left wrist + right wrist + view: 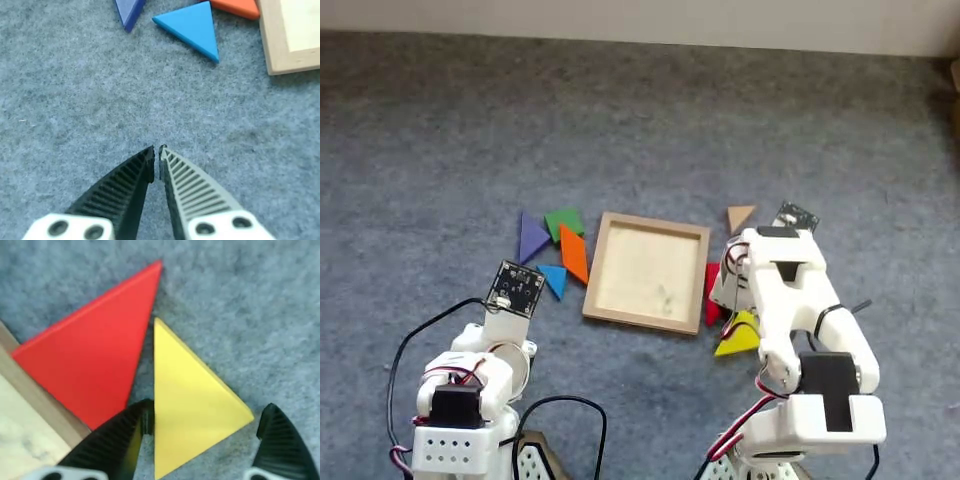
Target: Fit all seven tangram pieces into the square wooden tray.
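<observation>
The square wooden tray [658, 226] lies empty in the middle of the grey carpet. To its left lie a purple triangle [530, 238], a green piece [563, 222], an orange parallelogram [574, 253] and a blue triangle [554, 279]. A tan triangle [739, 216], a red triangle [711, 295] and a yellow triangle [738, 338] lie to its right. My right gripper [207, 415] is open and low over the yellow triangle [190, 395], one finger on each side of it, with the red triangle [92, 360] alongside. My left gripper [156, 150] is shut and empty over bare carpet, short of the blue triangle [192, 27].
The tray's corner [280, 50] and the orange piece [237, 6] lie just beyond the blue triangle in the left wrist view. The red triangle touches the tray's rim [45, 405]. Cables trail near the arm bases at the front edge.
</observation>
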Controlling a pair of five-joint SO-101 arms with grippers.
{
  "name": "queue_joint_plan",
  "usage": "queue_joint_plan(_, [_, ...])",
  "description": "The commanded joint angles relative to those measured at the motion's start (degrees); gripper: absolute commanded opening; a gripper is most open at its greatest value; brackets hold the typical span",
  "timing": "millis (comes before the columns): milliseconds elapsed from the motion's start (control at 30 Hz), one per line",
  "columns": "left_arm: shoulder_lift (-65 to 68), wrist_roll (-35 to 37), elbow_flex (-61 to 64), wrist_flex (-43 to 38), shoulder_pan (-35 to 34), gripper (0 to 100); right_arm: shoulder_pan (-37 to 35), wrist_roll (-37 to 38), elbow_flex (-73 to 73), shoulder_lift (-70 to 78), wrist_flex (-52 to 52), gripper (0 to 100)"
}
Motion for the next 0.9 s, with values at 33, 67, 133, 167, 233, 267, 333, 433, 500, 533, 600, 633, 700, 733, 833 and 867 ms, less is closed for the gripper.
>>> queue_joint_plan(33, [-1.45,0.44,1.10,0.26,0.31,5,0.75,-0.26,-2.07,1.10,-1.01,28.8])
queue_joint_plan(67, [-1.45,0.44,1.10,0.26,0.31,5,0.75,-0.18,-2.07,1.01,-0.92,25.9])
queue_joint_plan(133, [-1.45,0.44,1.10,0.26,0.31,5,0.84,-0.09,-2.07,1.01,-0.84,20.0])
queue_joint_plan(167, [-1.45,0.44,1.10,0.26,0.31,5,0.84,0.70,-2.15,1.01,-0.92,17.8])
queue_joint_plan(233, [-1.45,0.44,1.10,0.26,0.31,5,0.75,2.99,-2.15,0.92,-0.84,15.5])
queue_joint_plan(267, [-1.45,0.44,1.10,0.26,0.31,5,0.75,3.60,-2.15,0.92,-0.66,15.3])
queue_joint_plan(333, [-1.45,0.44,1.10,0.26,0.31,5,0.84,4.13,-2.15,0.92,-0.48,15.3])
queue_joint_plan(433, [-1.45,0.44,1.10,0.26,0.31,5,0.84,4.13,-2.24,0.84,1.36,15.2])
queue_joint_plan(500, [-1.45,0.44,1.10,0.26,0.31,5,0.75,4.22,-3.47,-0.66,3.38,15.0])
queue_joint_plan(533, [-1.45,0.44,1.10,0.26,0.31,5,0.75,4.22,-4.09,-2.15,4.44,14.9])
queue_joint_plan(600, [-1.45,0.44,1.10,0.26,0.31,5,0.75,4.22,-4.97,-6.20,6.64,14.9])
queue_joint_plan(633, [-1.45,0.44,1.10,0.26,0.31,5,0.75,4.22,-5.05,-8.66,7.43,14.9])
queue_joint_plan(700, [-1.45,0.44,1.10,0.26,0.31,5,0.48,4.22,-4.97,-13.58,8.22,14.9])
queue_joint_plan(733, [-1.45,0.44,1.10,0.26,0.31,5,0.40,4.22,-4.88,-15.96,8.40,14.9])
queue_joint_plan(833, [-1.45,0.44,1.10,0.26,0.31,5,0.40,4.22,-4.79,-21.76,8.40,14.9])
queue_joint_plan(867, [-1.45,0.44,1.10,0.26,0.31,5,0.40,4.22,-4.79,-23.34,8.40,14.9])
